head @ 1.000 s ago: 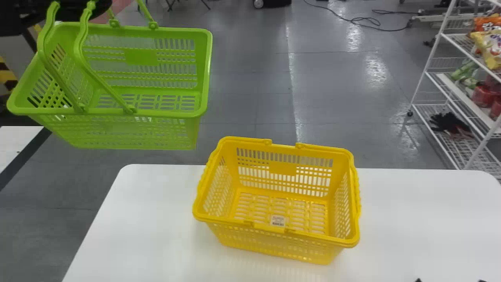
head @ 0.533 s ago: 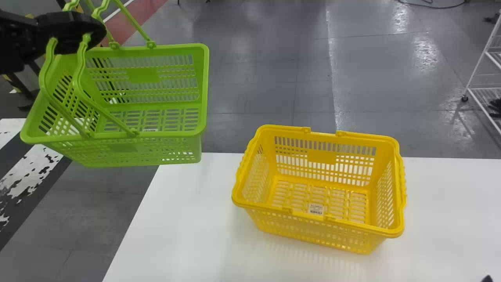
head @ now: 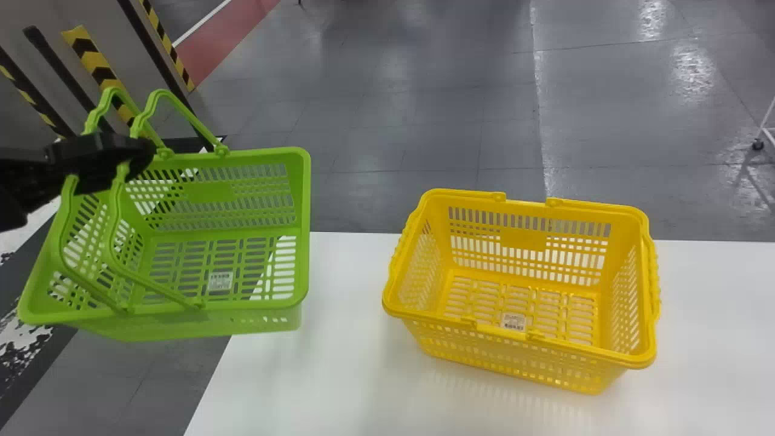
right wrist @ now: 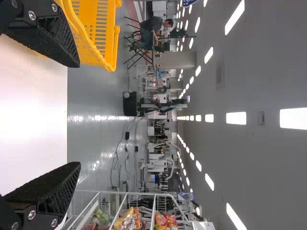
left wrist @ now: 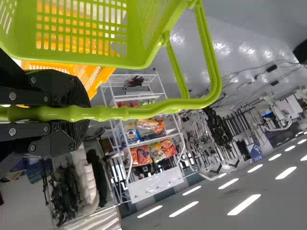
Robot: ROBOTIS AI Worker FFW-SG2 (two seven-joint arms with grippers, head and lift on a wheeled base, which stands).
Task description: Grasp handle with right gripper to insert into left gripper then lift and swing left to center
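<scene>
My left gripper [head: 124, 154], at the head view's left side, is clamped around the raised handles of the green basket [head: 209, 192]. That basket hangs upright, overlapping the white table's far left corner in the picture. In the left wrist view my left gripper [left wrist: 79, 113] is shut on the green handle [left wrist: 144, 111], with the basket body [left wrist: 91, 58] beside it. A yellow basket [head: 524, 239] stands on the table with its handles folded down on the rim. My right gripper [right wrist: 76, 115] is open with nothing between its fingers, near the table and the yellow basket [right wrist: 98, 28].
The white table [head: 339, 369] spans the front and right of the head view. Striped posts [head: 97, 60] rise at the far left. A wire rack [right wrist: 124, 195] with snack bags shows in the right wrist view.
The head view has turned left and down, so the yellow basket sits farther right in it. The green basket, held by my left gripper, now appears lower. Dark tips at the bottom right have gone.
</scene>
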